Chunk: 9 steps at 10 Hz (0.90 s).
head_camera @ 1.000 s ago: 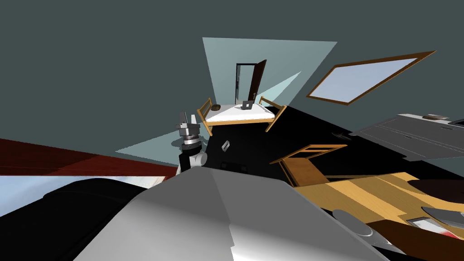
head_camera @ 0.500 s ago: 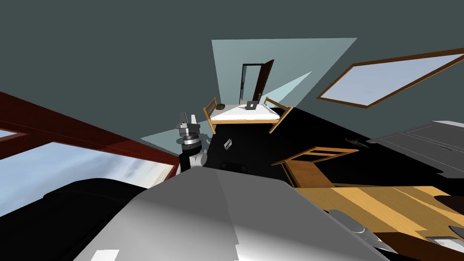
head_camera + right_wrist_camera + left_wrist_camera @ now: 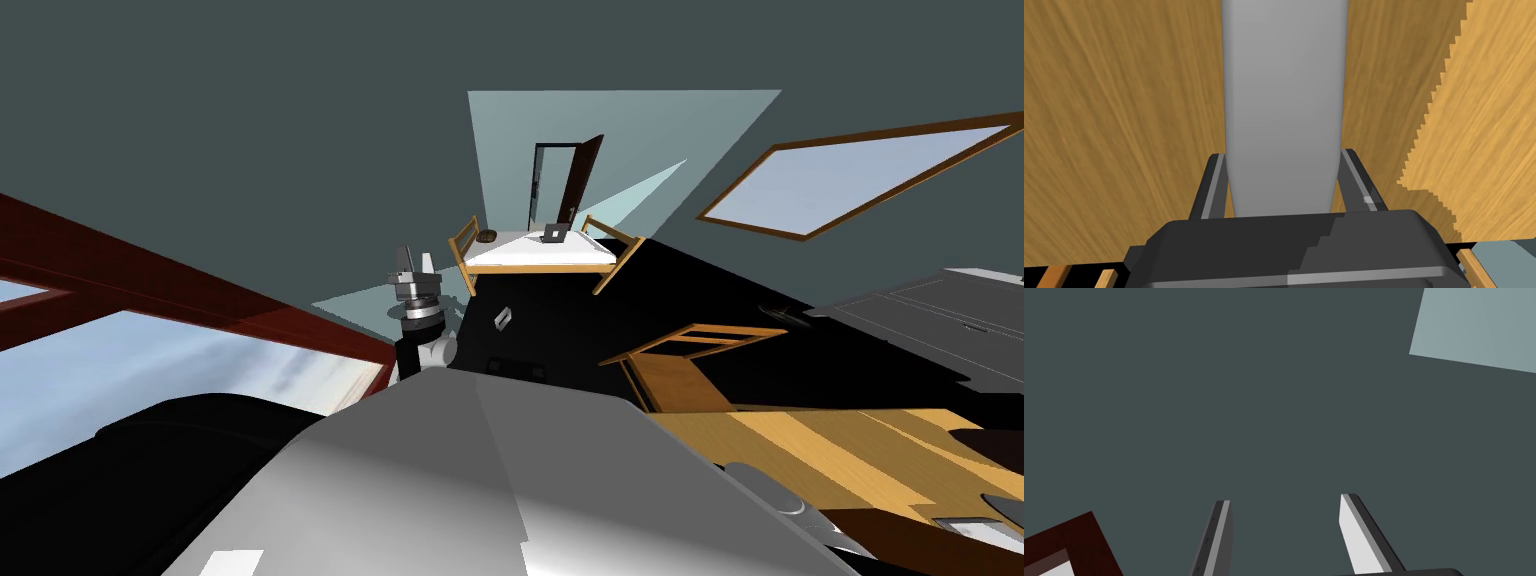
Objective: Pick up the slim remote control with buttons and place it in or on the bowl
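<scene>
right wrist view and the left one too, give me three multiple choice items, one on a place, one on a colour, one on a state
1. Where is the slim grey remote?
A) on a white table
B) between the fingers of the right end effector
C) lying on a chair

2. What colour is the table top behind the remote?
A) white
B) dark red
C) light brown, wood-grained

3. How does the left end effector stand?
A) open, holding nothing
B) shut on a bowl
C) shut on the remote

Answers:
1. B, since the right wrist view shows both fingers pressing the remote's sides.
2. C, since wood grain shows on either side of the remote.
3. A, since its fingers stand well apart with nothing between them.
</scene>
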Motion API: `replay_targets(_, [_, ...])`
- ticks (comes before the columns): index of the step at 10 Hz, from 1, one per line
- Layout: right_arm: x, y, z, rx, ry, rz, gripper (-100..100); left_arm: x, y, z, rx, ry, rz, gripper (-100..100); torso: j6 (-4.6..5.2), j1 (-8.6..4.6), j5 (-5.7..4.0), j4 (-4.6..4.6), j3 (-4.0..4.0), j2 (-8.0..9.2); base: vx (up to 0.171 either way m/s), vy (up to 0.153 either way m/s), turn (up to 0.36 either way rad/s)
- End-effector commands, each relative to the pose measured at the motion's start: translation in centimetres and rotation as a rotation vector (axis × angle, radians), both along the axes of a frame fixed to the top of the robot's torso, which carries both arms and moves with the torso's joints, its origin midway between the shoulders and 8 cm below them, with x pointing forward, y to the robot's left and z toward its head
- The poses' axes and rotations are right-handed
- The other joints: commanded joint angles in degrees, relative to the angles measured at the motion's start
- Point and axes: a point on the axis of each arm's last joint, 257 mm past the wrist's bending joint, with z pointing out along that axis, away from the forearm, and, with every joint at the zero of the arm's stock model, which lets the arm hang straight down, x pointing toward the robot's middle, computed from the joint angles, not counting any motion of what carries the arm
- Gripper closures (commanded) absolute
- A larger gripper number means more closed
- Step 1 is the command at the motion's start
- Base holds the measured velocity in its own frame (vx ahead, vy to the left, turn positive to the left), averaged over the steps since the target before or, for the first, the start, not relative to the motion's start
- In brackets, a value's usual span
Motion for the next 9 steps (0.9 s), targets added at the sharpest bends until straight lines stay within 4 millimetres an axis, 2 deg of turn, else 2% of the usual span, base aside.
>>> replay_targets(1, [0.0,0.0,0.0,0.0,0.0,0.0,0,0.0,0.0,0.0,0.0,0.0,0.0,0,0.0,0.0,0.0,0.0,0.0,0.0,0.0,0.0,0.0])
replay_targets(2, [0.1,-0.4,0.5,-0.004,-0.001,0.022,100,0.0,0.0,0.0,0.0,0.0,0.0,0,0.0,0.0,0.0,0.0,0.0,0.0,0.069,0.002,-0.2])
replay_targets(4, [0.4,-0.7,1.2,-0.005,-0.002,0.069,100,0.0,0.0,0.0,0.0,0.0,0.0,0,0.11,0.07,0.06,-0.1,-0.23,-0.41,0.142,0.007,-0.289])
replay_targets(7, [0.9,-1.1,2.3,-0.005,-0.002,0.132,100,0.0,0.0,0.0,0.0,0.0,0.0,0,0.0,0.08,0.05,-0.08,-0.21,-0.35,0.098,0.01,-0.187])
replay_targets(8, [0.9,-1.0,2.0,-0.005,-0.004,0.113,100,0.0,0.0,0.0,0.0,0.0,0.0,0,0.07,0.08,0.07,-0.1,-0.22,-0.38,0.052,0.01,-0.071])
replay_targets(9, [0.8,-1.1,2.1,-0.005,-0.002,0.118,0,0.0,0.0,0.0,0.0,0.0,0.0,0,-0.03,0.06,0.04,-0.06,-0.15,-0.25,0.007,0.002,0.012])
